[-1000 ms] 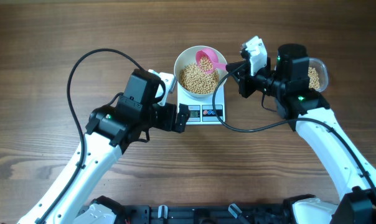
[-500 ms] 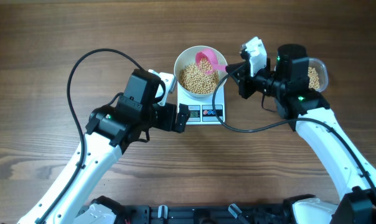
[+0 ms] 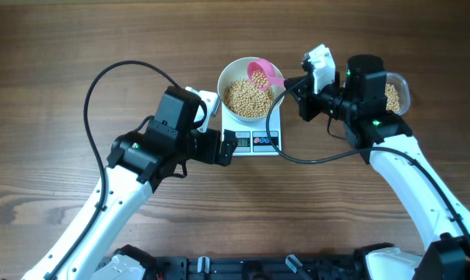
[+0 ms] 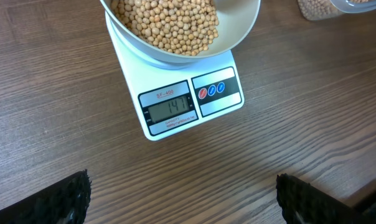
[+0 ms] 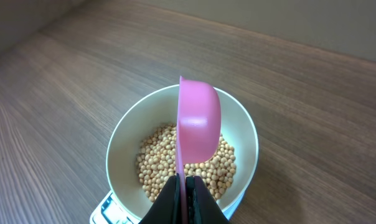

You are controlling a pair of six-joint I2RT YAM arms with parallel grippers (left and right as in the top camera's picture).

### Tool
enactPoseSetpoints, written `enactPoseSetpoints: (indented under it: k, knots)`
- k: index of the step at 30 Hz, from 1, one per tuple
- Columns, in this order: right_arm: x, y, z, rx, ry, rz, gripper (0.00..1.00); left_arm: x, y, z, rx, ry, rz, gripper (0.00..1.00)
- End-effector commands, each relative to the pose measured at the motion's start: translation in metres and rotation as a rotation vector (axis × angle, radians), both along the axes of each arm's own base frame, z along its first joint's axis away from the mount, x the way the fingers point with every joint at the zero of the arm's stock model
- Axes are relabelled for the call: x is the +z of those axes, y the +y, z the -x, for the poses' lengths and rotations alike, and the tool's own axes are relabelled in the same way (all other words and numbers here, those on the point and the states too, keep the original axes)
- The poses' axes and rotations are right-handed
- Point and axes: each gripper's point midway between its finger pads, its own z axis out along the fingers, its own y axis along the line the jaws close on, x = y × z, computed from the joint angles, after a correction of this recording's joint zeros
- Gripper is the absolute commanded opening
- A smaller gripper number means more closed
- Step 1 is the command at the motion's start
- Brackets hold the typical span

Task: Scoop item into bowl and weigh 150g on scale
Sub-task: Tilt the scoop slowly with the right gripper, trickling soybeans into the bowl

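The white bowl [image 3: 250, 95] sits on the white scale [image 3: 254, 140] and holds a heap of tan beans [image 3: 247, 99]. In the left wrist view the scale [image 4: 191, 102] shows lit digits on its display, under the bowl [image 4: 238, 31] of beans [image 4: 169, 22]. My right gripper [image 3: 291, 84] is shut on the handle of a pink scoop [image 3: 261, 74]. The scoop [image 5: 197, 124] is tipped on its side over the bowl [image 5: 129, 143] and its beans [image 5: 157, 165], the right gripper [image 5: 185, 186] to the right of it. My left gripper [image 4: 182, 199] stands open over bare wood in front of the scale.
A clear tub with more beans [image 3: 392, 96] stands at the right, partly behind the right arm; its corner [image 4: 328, 7] shows in the left wrist view. A black cable [image 3: 103, 85] loops over the table at the left.
The pink scoop and the right gripper have shifted very slightly to the right over the bowl. The left arm has not moved.
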Motion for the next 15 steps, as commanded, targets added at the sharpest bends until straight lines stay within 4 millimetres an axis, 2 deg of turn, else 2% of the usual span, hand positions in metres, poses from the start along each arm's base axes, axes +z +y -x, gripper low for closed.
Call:
enactPoseSetpoints:
  k: [1, 6, 10, 15]
  knots:
    - [-0.002, 0.004, 0.0, -0.012, 0.041, -0.039, 0.04, 0.004, -0.002, 0.001, -0.019, -0.016, 0.004, 1.0]
    - [-0.002, 0.004, 0.001, -0.005, 0.041, -0.041, 0.04, 0.004, -0.002, 0.001, -0.019, -0.016, 0.004, 1.0]
    - [0.0, 0.019, 0.019, 0.181, -0.023, -0.013, 0.05, 0.004, -0.002, 0.001, -0.019, -0.016, 0.004, 1.0]
    - [-0.007, 0.007, 0.008, 0.065, 0.017, 0.007, 0.04, 0.004, -0.002, 0.001, -0.019, -0.016, 0.004, 1.0]
